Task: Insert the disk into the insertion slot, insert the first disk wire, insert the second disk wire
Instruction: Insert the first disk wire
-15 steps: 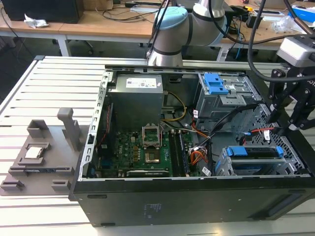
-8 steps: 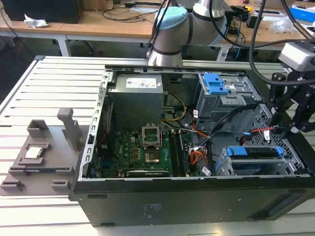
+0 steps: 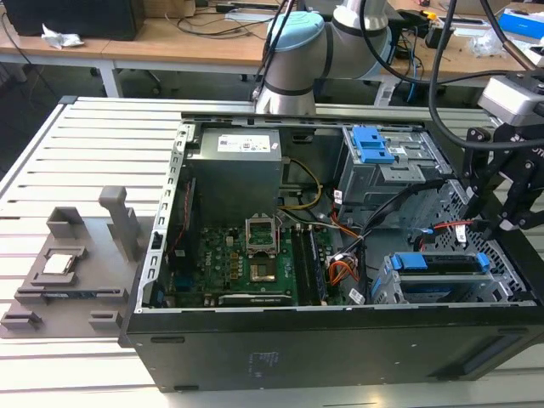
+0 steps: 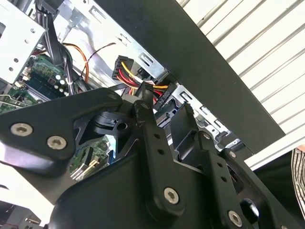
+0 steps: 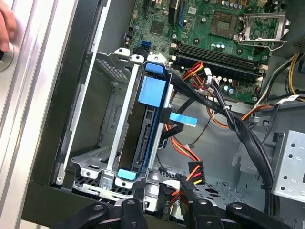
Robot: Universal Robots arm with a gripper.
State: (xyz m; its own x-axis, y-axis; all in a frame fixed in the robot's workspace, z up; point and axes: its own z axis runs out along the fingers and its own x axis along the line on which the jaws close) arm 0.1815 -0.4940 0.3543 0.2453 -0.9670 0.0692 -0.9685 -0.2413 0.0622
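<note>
The disk (image 5: 143, 138), silver in its bright blue carrier (image 5: 153, 90), lies fully inside the insertion slot (image 5: 107, 162), the low perforated metal bay; the exterior view shows the disk (image 3: 442, 265) at the case's front right. My gripper (image 4: 163, 109) hangs over the case's right edge (image 3: 497, 223), just off the disk's connector end (image 5: 162, 207). It is part open around a black plug of a disk wire (image 4: 159, 98) with yellow, red and orange leads. A second plug (image 5: 193, 169) on the same wire bundle hangs free nearby.
The taller grey cage with a blue latch (image 3: 374, 144) stands behind the bay. Black cable bundles (image 5: 228, 119) cross toward the motherboard (image 3: 255, 255). The case's black side wall (image 4: 214, 71) runs close to the gripper. A person's hand (image 5: 5, 28) rests on the slatted table.
</note>
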